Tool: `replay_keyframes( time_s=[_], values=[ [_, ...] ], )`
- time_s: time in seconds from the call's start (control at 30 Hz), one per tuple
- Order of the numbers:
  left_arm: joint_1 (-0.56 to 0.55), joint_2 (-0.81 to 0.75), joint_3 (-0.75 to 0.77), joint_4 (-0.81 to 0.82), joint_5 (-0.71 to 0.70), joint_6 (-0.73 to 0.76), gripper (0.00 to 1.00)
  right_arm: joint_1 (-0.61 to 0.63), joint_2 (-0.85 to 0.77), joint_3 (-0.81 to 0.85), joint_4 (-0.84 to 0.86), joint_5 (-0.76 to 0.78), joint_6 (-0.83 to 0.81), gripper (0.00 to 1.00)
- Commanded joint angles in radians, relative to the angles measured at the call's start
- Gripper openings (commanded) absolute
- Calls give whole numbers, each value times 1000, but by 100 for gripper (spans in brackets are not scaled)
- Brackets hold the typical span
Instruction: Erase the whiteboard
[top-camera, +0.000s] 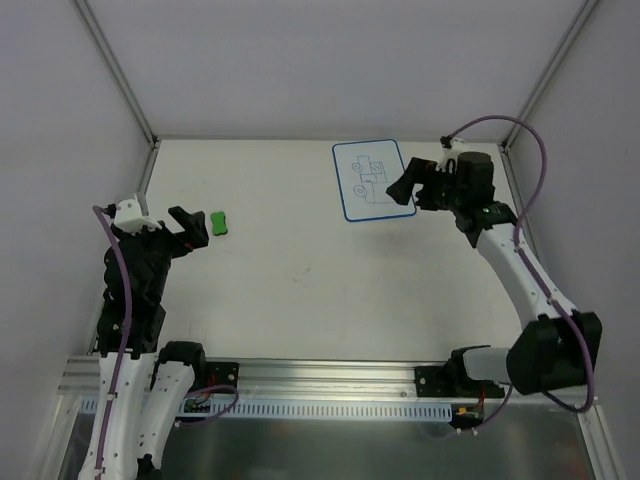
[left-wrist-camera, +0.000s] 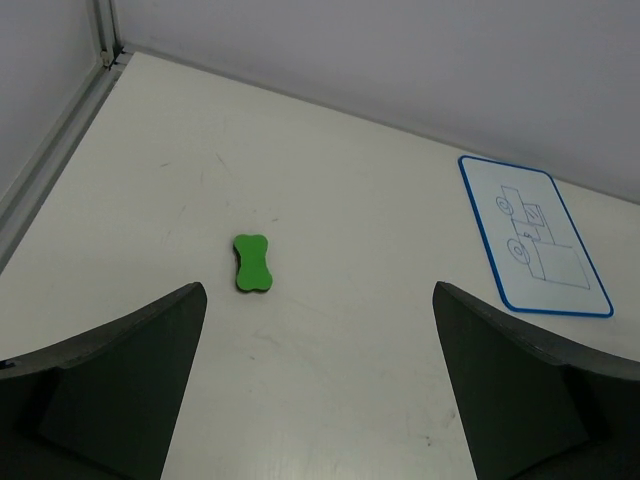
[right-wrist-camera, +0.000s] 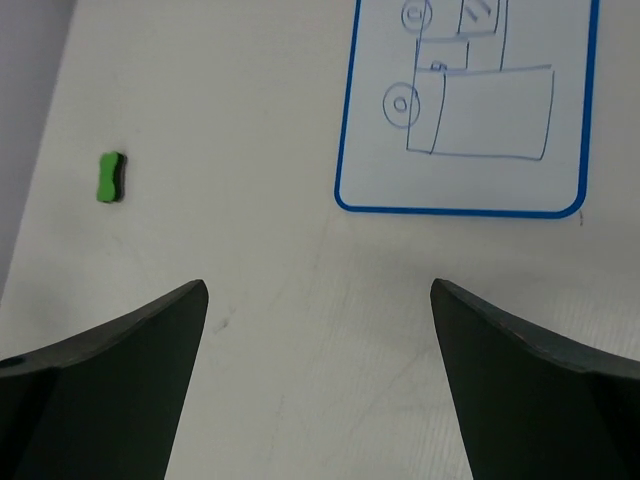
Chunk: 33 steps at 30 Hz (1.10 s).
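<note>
The whiteboard (top-camera: 370, 178) lies flat at the back right of the table, white with a blue rim and thin dark line drawings of boxes and circles; it also shows in the left wrist view (left-wrist-camera: 533, 237) and the right wrist view (right-wrist-camera: 466, 105). A small green bone-shaped eraser (top-camera: 220, 223) lies on the table at the left (left-wrist-camera: 252, 264) (right-wrist-camera: 110, 177). My left gripper (top-camera: 193, 224) hangs open just left of the eraser, nothing between its fingers. Over the whiteboard's right edge my right gripper (top-camera: 406, 186) is open and empty too.
The white table (top-camera: 300, 290) is boxed by grey walls with a metal frame rail (left-wrist-camera: 60, 150) along the left edge. Both arm bases sit on the aluminium rail (top-camera: 330, 375) at the near edge.
</note>
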Motion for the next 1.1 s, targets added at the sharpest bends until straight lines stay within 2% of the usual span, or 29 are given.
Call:
replay_keyframes(
  time_s=[0.0,0.13,0.23,0.5,0.7,1.0,1.07],
  values=[
    [-3,2,-9,40,-5,-4,99,56,170,109,66,59,-33,99],
    [-3,5,-18,40,-22,14,99,128,387,196,74,140,-69,92],
    [-3,6,-19,39,-26,20,99,200,509,244,74,213,-115,90],
    [-3,17,-23,40,-25,34,99,320,701,391,-12,374,-187,79],
    [-3,9,-26,39,-28,40,99,329,819,502,-93,372,-150,73],
    [-3,8,-27,39,-26,43,99,334,884,554,-173,309,-133,61],
    [-3,8,-29,39,-26,43,99,340,885,549,-179,297,-139,55]
  ],
)
